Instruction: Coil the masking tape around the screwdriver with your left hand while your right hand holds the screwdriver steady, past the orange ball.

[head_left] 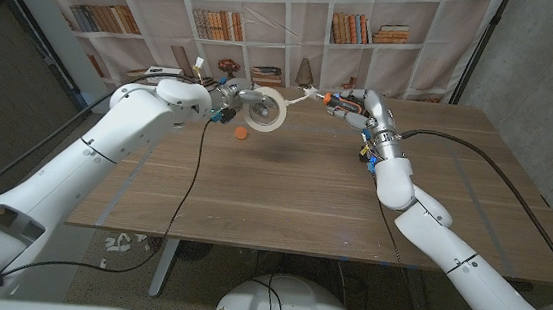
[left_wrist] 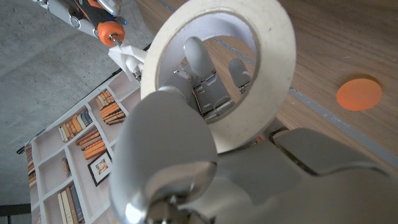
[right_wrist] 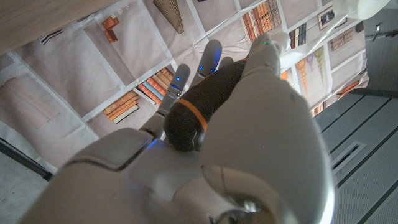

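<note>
My left hand holds the white masking tape roll above the table's far middle, fingers poking through its hole. A strip of tape runs from the roll to the screwdriver's shaft. My right hand grips the screwdriver by its black and orange handle, shaft pointing toward the roll. In the left wrist view the screwdriver carries white tape wound just past the handle. The orange ball lies on the table below the roll; the left wrist view shows the ball too.
The wooden table stretches bare toward me. A bookshelf backdrop stands behind its far edge. A black cable hangs from my left arm over the table's left side.
</note>
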{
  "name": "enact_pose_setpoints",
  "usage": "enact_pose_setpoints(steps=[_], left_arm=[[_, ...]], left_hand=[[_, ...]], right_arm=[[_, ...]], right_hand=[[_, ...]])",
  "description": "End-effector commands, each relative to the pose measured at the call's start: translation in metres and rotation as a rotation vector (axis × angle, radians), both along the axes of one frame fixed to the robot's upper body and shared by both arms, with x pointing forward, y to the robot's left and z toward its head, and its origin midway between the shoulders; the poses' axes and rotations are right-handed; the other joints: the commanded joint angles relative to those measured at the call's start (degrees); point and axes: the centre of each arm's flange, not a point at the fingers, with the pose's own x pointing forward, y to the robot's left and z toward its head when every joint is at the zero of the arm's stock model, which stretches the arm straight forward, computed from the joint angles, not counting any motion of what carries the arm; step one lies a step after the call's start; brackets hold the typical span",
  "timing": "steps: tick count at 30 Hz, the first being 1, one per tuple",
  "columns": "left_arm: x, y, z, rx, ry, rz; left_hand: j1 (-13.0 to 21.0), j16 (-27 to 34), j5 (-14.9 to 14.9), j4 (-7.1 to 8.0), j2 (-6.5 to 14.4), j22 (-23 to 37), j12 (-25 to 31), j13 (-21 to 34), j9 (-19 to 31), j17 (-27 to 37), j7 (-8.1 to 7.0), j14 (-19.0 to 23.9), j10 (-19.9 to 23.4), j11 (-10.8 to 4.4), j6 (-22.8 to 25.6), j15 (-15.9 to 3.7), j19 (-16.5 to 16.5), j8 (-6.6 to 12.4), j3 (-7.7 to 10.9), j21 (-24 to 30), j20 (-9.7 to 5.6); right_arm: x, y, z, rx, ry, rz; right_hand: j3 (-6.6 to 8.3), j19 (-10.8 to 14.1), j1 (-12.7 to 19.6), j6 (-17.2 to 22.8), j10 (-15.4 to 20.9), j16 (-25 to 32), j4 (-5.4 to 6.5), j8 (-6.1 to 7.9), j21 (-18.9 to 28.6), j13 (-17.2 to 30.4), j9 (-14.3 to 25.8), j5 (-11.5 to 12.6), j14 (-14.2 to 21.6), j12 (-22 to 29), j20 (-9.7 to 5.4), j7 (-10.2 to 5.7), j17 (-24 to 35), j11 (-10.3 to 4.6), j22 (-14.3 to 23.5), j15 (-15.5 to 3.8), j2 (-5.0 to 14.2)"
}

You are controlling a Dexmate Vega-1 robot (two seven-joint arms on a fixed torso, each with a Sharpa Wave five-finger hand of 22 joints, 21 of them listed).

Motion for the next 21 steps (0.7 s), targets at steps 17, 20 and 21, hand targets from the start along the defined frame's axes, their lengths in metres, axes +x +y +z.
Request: enact_pose_setpoints(steps=[17,20,21], left_arm=[[0.004,-0.027,0.018,0.489,0.100,0.184],[0.006,-0.031,0.017,0.535,0.097,0.204],[0.007,-0.032,0.016,0.551,0.100,0.211]], left_hand=[[1.2,-0.4,-0.6,0.04,0.3,0.1,-1.6,-1.1,0.2,0.5,0.41,1.2,1.3,-0.80,-0.3,-0.07,0.6,-0.85,-0.29,0.6,0.23],[1.1,-0.8,-0.7,0.10,0.2,0.1,-2.0,-1.4,0.1,0.2,-0.13,0.9,1.2,-0.87,-0.1,-0.08,0.4,-0.95,-0.38,0.5,0.28],[1.1,-0.9,-0.7,0.12,0.2,0.0,-2.1,-1.4,0.1,0.2,-0.14,0.8,1.1,-0.86,0.0,-0.08,0.4,-0.97,-0.40,0.5,0.25]], right_arm=[[0.012,0.020,-0.009,-0.249,0.171,-0.121],[0.014,0.023,-0.012,-0.269,0.182,-0.134],[0.014,0.024,-0.012,-0.283,0.189,-0.142]], right_hand=[[-0.57,-0.4,11.3,3.9,0.8,-0.5,0.38,0.36,0.8,-0.2,0.2,0.3,5.2,-0.6,-8.96,-2.99,0.2,0.32,0.1,-5.21,10.70],[-0.60,-0.4,11.4,3.9,0.9,-0.6,0.36,0.35,0.9,-0.3,0.1,0.3,5.2,-0.8,-8.96,-2.87,0.2,0.29,0.1,-5.23,10.66],[-0.61,-0.4,11.4,3.9,0.9,-0.7,0.37,0.35,0.9,-0.3,0.1,0.3,5.2,-0.8,-8.96,-2.88,0.1,0.32,0.1,-5.23,10.66]])
